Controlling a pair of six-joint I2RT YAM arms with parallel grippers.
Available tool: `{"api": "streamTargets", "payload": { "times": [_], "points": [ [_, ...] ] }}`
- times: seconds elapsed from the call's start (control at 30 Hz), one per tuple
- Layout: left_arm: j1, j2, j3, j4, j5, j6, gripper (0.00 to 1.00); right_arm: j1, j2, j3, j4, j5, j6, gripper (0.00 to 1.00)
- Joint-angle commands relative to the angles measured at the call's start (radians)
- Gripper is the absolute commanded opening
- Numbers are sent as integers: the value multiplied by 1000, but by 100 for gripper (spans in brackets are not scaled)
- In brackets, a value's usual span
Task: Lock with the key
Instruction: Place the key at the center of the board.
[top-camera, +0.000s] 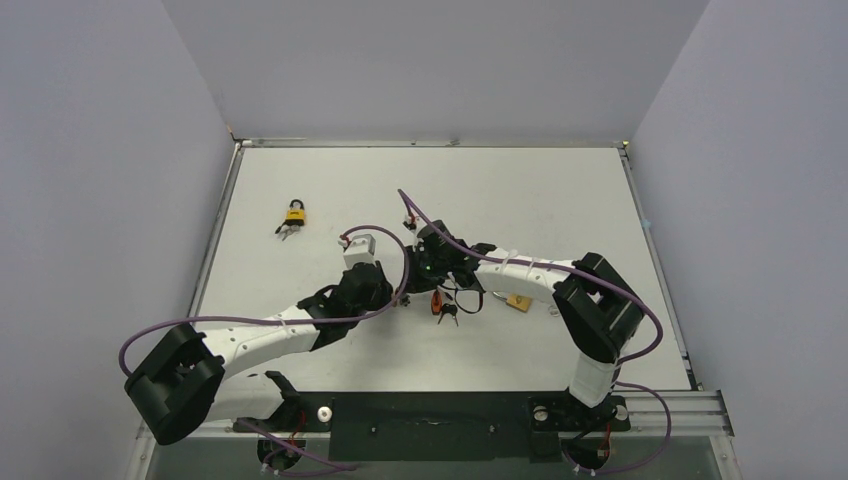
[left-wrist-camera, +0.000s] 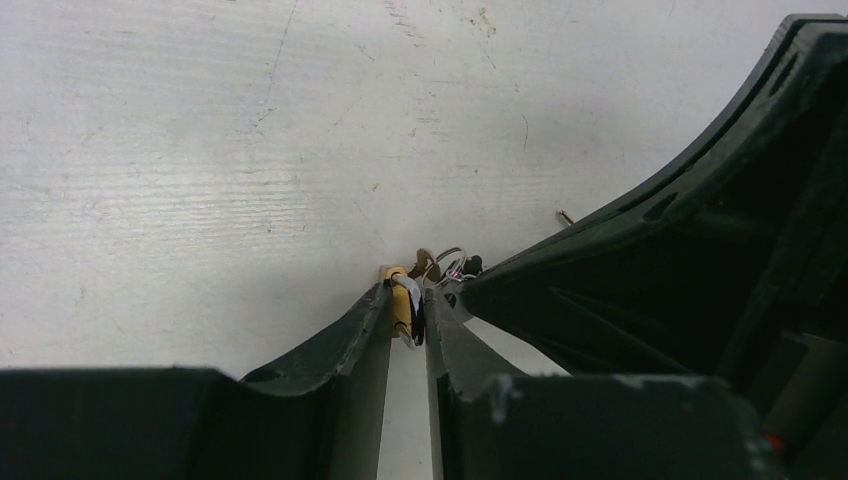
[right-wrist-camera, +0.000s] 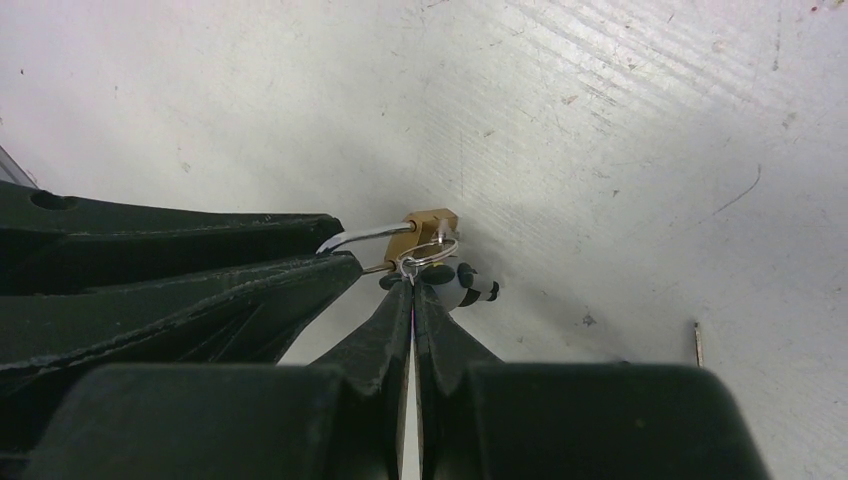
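Observation:
My left gripper (left-wrist-camera: 408, 300) is slightly open around a small brass padlock (left-wrist-camera: 401, 298), seen edge-on between its fingers. In the right wrist view the padlock (right-wrist-camera: 430, 227) has its silver shackle (right-wrist-camera: 362, 237) pointing toward the left gripper's fingers (right-wrist-camera: 300, 280). My right gripper (right-wrist-camera: 412, 286) is shut at the padlock's underside on the key. The key itself is hidden, and only its ring (right-wrist-camera: 427, 251) and a black-and-white charm (right-wrist-camera: 466, 285) show. In the top view both grippers (top-camera: 403, 297) (top-camera: 438, 290) meet at the table's middle.
A yellow padlock (top-camera: 295, 212) with keys (top-camera: 287, 232) lies at the back left. Another brass padlock (top-camera: 517, 301) lies just right of the right gripper. A thin metal pin (right-wrist-camera: 698, 343) lies on the white table. Grey walls stand on three sides.

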Motion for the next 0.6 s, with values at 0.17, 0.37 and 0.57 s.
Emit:
{"api": "streamTargets", "payload": {
  "times": [0.17, 0.37, 0.57],
  "points": [
    [-4, -50, 25, 37, 2, 11, 21, -8, 18, 32, 8, 45, 14, 0],
    [-4, -111, 74, -17, 9, 30, 37, -19, 14, 42, 6, 48, 13, 3],
    [-3, -186, 131, -65, 20, 25, 49, -33, 6, 47, 3, 54, 12, 13]
  ]
}}
